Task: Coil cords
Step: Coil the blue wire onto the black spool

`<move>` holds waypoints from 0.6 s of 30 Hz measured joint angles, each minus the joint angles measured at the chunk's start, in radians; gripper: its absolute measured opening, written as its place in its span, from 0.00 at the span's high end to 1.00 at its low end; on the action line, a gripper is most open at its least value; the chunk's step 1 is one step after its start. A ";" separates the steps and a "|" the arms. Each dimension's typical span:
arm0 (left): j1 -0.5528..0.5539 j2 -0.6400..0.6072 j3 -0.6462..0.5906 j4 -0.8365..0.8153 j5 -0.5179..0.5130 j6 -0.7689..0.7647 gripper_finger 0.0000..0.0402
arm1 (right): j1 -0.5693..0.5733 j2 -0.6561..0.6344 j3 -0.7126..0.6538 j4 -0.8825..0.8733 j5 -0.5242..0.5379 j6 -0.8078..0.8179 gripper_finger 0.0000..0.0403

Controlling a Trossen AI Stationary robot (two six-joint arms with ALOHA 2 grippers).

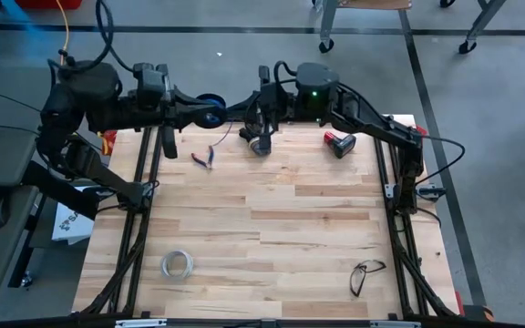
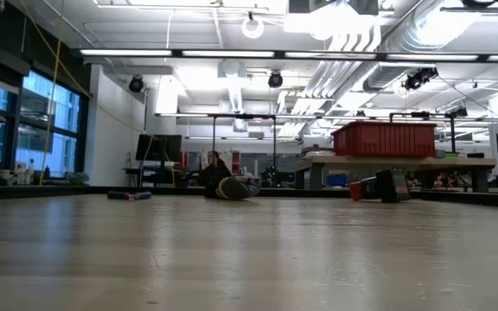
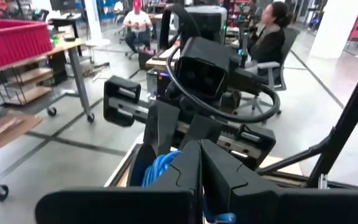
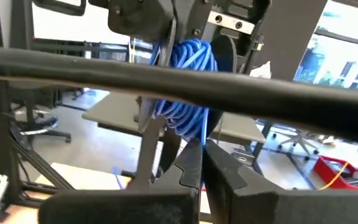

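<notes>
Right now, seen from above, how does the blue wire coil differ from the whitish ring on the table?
Colour: the blue wire coil is vivid blue, while the whitish ring is pale.
Place: the coil is at the far edge of the table, by the left gripper; the ring lies alone near the front left corner.
Form: the coil is a thick, loose bundle; the ring is thin and flat.
Both are round loops.

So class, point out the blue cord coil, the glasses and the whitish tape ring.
blue cord coil [image 4: 188, 74], right wrist view, middle of the bundle
glasses [image 1: 365, 272], high view, frame
whitish tape ring [image 1: 178, 265], high view, its band
</notes>
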 joint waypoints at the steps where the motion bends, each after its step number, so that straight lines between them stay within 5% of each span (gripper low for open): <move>1: 0.000 -0.001 0.000 0.007 -0.003 0.004 0.99 | 0.003 -0.002 0.000 0.002 -0.002 0.016 1.00; 7: 0.000 -0.002 -0.001 0.070 -0.007 0.042 0.99 | 0.011 -0.002 0.000 0.014 -0.006 0.100 0.98; 18: 0.000 -0.005 0.002 0.117 -0.003 0.103 0.99 | 0.026 0.000 -0.003 -0.031 -0.052 0.216 0.77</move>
